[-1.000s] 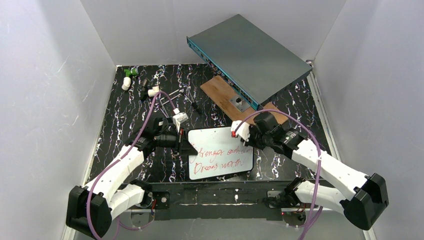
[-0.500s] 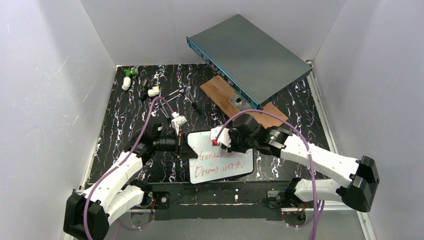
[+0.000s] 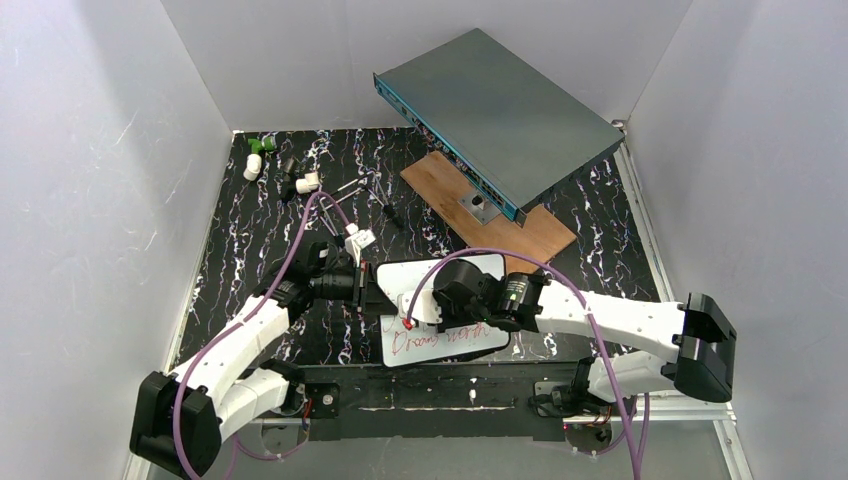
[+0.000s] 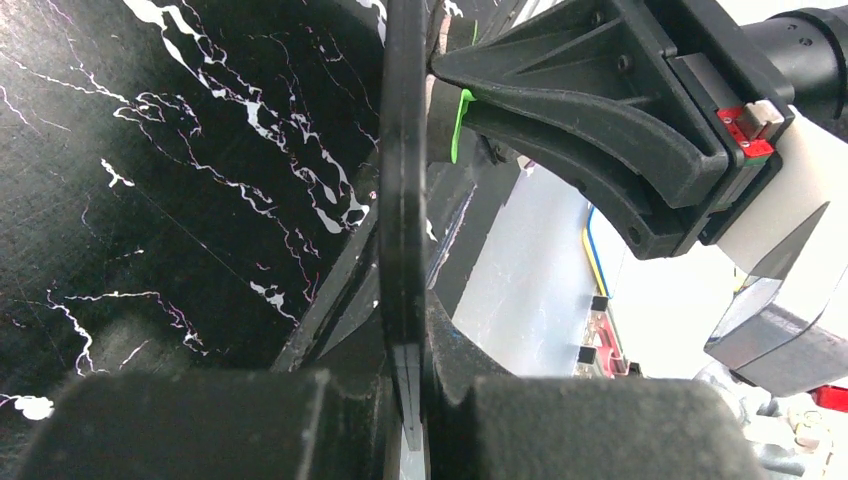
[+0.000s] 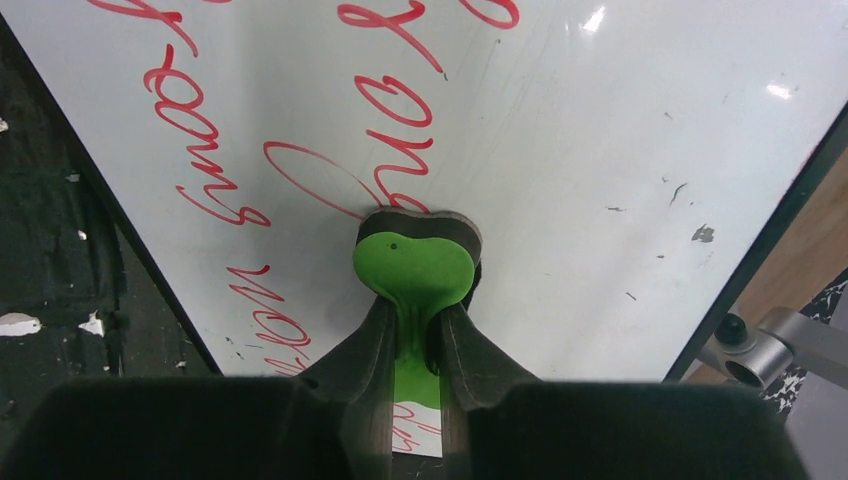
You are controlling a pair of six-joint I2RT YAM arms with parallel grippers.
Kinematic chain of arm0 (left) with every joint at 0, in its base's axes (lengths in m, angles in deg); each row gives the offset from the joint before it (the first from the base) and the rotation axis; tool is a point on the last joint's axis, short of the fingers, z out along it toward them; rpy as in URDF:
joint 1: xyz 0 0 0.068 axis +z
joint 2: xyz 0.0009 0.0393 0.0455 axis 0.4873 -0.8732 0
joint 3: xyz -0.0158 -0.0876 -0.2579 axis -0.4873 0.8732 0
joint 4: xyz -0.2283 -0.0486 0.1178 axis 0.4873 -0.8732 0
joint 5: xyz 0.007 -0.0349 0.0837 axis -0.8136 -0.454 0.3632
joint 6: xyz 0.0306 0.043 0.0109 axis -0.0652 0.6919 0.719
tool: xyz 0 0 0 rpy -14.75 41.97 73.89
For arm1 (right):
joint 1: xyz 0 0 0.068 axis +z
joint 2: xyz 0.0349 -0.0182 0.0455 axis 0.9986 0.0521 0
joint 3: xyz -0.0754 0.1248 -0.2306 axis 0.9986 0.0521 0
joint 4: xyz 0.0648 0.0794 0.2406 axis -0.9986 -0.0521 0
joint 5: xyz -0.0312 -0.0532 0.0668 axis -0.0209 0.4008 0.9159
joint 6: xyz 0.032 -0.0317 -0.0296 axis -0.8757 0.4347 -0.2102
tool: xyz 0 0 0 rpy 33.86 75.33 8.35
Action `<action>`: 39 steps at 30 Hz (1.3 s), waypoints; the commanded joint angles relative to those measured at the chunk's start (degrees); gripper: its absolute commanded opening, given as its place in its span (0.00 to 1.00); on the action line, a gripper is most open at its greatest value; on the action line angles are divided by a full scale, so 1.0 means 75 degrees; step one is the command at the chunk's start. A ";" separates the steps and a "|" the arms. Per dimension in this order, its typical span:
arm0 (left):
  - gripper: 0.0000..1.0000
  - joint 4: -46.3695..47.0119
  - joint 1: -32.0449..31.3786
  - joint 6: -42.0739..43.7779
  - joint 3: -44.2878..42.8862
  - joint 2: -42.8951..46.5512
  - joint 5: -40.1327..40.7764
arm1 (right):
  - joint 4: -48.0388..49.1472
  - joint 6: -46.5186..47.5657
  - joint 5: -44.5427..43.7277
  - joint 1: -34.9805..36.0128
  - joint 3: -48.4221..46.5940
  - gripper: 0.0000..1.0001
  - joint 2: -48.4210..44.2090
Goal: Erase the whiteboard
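The whiteboard [image 3: 470, 270] lies near the front of the black marbled table, with red handwriting on its lower part. My left gripper [image 3: 368, 286] is shut on the board's left edge. In the left wrist view the thin black rim [image 4: 403, 190] runs edge-on between its fingers, at the left gripper [image 4: 405, 315]. My right gripper [image 3: 412, 318] is shut on a green eraser [image 5: 412, 268] that presses on the whiteboard [image 5: 620, 150]. The right gripper [image 5: 415, 335] has blank board to its right and red letters to its left. The eraser [image 4: 460, 120] also shows in the left wrist view.
A large grey-teal metal box [image 3: 500, 110] leans at the back right over a brown wooden plank [image 3: 548, 236]. Small white and green parts [image 3: 255, 155] and thin tools [image 3: 390, 213] lie at the back left. White walls close in three sides.
My right gripper has swept with the eraser from the board's upper right corner leftward to its middle. The upper line's right part is wiped. The left gripper kept its hold.
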 commanded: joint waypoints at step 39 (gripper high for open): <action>0.00 -0.0209 -0.0050 0.0722 -0.0329 0.0064 -0.0039 | -0.0580 -0.0328 -0.0388 -0.0259 -0.0752 0.01 0.0865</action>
